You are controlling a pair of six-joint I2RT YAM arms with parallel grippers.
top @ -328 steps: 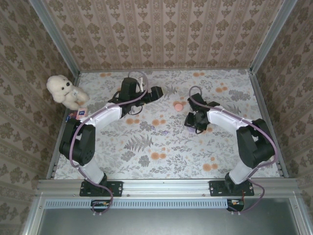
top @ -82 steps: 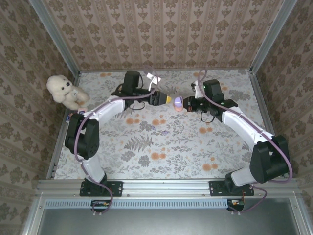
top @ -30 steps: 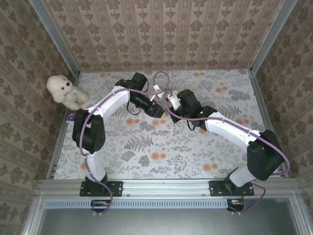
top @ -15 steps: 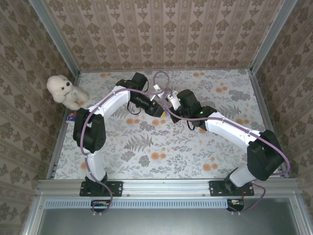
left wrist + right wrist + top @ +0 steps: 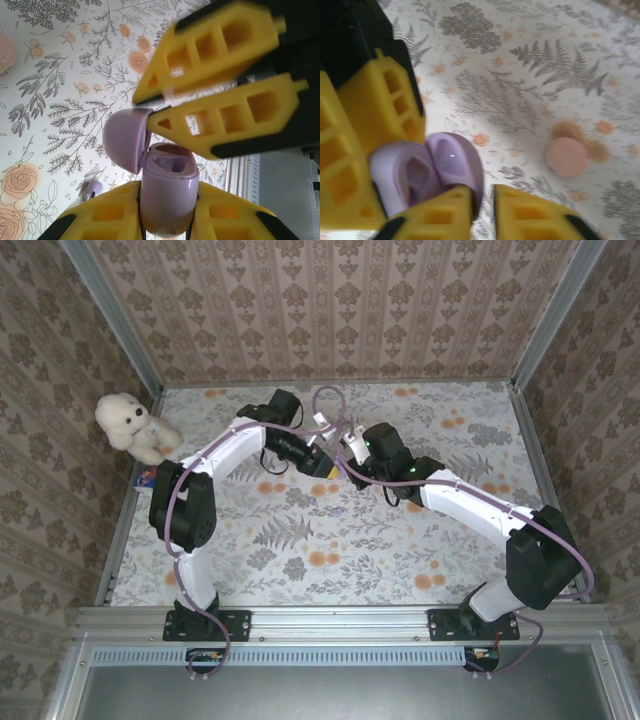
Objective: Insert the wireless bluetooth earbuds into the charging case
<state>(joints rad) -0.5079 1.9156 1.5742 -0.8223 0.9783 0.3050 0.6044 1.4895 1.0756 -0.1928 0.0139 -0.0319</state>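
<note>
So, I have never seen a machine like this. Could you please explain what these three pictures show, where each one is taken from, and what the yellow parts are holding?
These are two robot arms bolted at the near edge of a table covered with a floral cloth. The overhead picture comes from a fixed camera above and behind the arms. The other two come from small cameras on each wrist, so the yellow blocks there are gripper fingers.

In the left wrist view, the left gripper is shut on a lilac charging case, whose lid hangs open. The yellow fingers above it belong to the right gripper, whose lower finger tip is at the lid. Its jaws stand a little apart.

On the cloth lie a round pink case and a tiny lilac earbud. A white teddy bear sits in the far left corner.
</note>
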